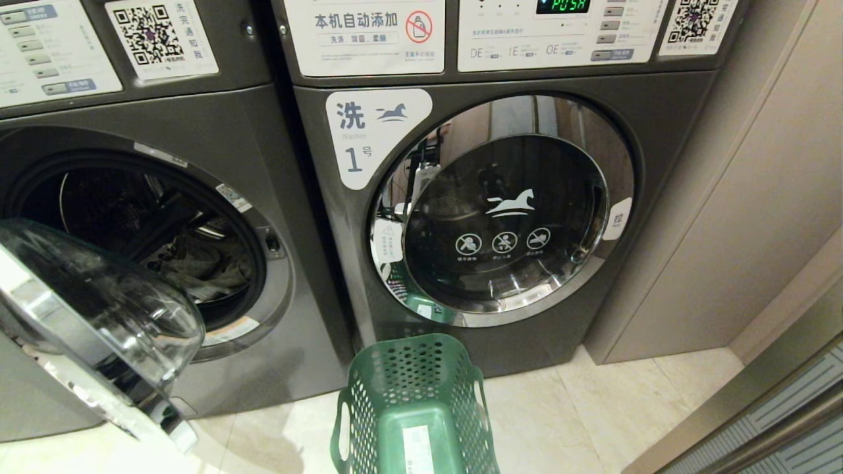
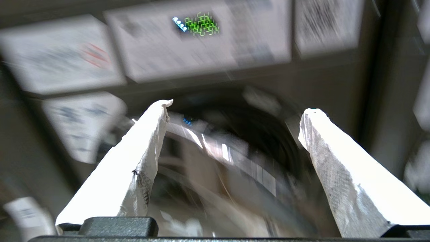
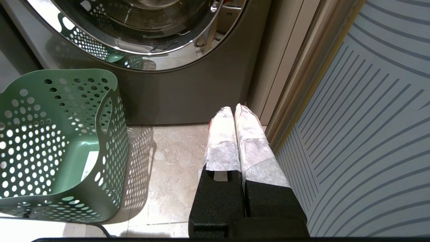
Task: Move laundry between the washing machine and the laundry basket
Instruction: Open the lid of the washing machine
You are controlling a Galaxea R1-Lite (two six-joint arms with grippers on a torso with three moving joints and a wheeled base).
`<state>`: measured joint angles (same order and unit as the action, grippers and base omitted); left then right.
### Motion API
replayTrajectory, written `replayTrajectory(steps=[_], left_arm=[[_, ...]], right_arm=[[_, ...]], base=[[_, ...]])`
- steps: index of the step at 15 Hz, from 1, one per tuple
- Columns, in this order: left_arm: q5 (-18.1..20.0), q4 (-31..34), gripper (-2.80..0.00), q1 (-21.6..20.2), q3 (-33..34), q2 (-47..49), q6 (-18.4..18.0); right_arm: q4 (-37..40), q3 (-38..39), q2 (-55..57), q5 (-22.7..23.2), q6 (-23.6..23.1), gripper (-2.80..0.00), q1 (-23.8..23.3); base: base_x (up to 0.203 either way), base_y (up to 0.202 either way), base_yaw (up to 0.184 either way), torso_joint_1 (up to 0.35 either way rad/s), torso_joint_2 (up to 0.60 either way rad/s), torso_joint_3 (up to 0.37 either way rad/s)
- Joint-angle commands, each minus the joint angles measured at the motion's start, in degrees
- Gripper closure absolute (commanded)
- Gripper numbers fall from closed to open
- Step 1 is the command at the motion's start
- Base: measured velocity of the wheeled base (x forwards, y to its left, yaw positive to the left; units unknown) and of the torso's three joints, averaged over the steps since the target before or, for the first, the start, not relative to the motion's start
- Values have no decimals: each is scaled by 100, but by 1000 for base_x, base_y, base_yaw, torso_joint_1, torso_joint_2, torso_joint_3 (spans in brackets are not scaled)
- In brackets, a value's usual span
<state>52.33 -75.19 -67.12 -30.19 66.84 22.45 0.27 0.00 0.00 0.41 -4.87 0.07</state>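
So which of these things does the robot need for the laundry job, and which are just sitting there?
For the job:
open washing machine
laundry in its drum
green basket, empty
left gripper, open

Just there:
machine marked 1, door shut
right gripper, shut, parked low near the floor

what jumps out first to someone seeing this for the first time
The open washing machine on the left, glass door swung out and grey laundry in its drum. Beside it stands the shut machine labelled 1, with the empty green laundry basket on the floor before it.
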Motion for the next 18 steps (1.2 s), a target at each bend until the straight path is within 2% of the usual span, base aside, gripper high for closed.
replayTrajectory(steps=[1, 2, 4, 7, 10, 11, 12, 13, 14, 15, 16, 17, 18], left_arm=[[-1359, 879, -280, 74, -424, -813, 324], [-1619, 1443, -280, 458, -560, -863, 276], [-2157, 2543, -280, 1596, -759, -967, -199], [-2957, 3250, -280, 3537, -587, -1096, -1113], [-4020, 3480, -280, 5145, 356, -1504, -1973], [-4564, 3559, -280, 5597, 847, -1892, -2160], [-5102, 3684, -280, 5855, 1298, -2239, -2375], [-5814, 3799, -280, 5986, 1756, -2506, -2599], [-6742, 3869, -280, 5957, 2176, -2718, -2745], [-7589, 3903, -280, 5709, 2550, -2831, -2846], [-8370, 3927, -280, 5233, 2883, -2909, -2909], [-8997, 3938, -280, 4751, 3050, -2945, -2940], [-9321, 3877, -280, 4383, 3101, -2893, -2926]], right_arm=[[0, 0, 0, 2, -5, 0, 1], [0, 0, 0, 2, -5, 0, 1], [-9, 0, 0, 2, -5, 0, 1], [0, 0, 0, 2, -5, 0, 1], [0, 0, 0, 2, -5, 0, 1], [0, 0, 0, 2, -5, 0, 1], [0, 0, 7, 6, -5, 0, 1], [0, 0, 0, 2, -5, 0, 1], [0, 0, 0, 2, -5, 0, 1], [0, 0, 0, 2, -5, 0, 1], [0, 0, 0, 2, -5, 0, 1], [0, 0, 6, 2, -5, 0, 1], [0, 0, 0, 2, -5, 0, 1]], base=[[0, 0, 0, 0, 0, 0], [0, 0, 0, 0, 0, 0], [0, 0, 0, 0, 0, 0], [0, 0, 0, 0, 0, 0], [0, 0, 0, 0, 0, 0], [0, 0, 0, 0, 0, 0], [0, 0, 0, 0, 0, 0], [0, 0, 0, 0, 0, 0], [0, 0, 0, 0, 0, 0], [0, 0, 0, 0, 0, 0], [0, 0, 0, 0, 0, 0], [0, 0, 0, 0, 0, 0], [0, 0, 0, 0, 0, 0]])
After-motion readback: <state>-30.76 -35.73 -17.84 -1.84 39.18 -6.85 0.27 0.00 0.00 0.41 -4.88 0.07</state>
